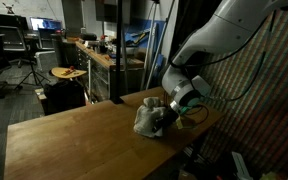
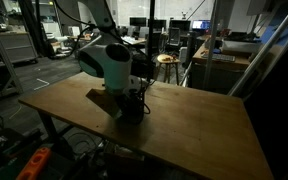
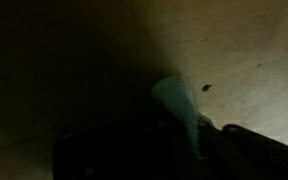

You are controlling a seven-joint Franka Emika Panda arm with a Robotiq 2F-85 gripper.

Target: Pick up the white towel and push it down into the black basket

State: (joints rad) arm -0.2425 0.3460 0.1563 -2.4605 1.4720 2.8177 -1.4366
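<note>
The white towel (image 1: 146,118) is a crumpled lump on the wooden table (image 1: 74,140), right against my gripper (image 1: 167,115). In the wrist view a pale strip of the towel (image 3: 177,103) narrows down between my dark fingers (image 3: 192,148), which look shut on it. In an exterior view my gripper (image 2: 130,98) points down over the table. The towel is hidden there behind the arm. The wrist view is very dark on its left half.
The table edge (image 1: 199,130) runs close behind the gripper. A workbench with clutter (image 1: 99,50) and a round stool (image 1: 68,73) stand beyond the table. A flat brown piece (image 2: 99,96) lies next to the gripper. Office chairs and desks fill the background.
</note>
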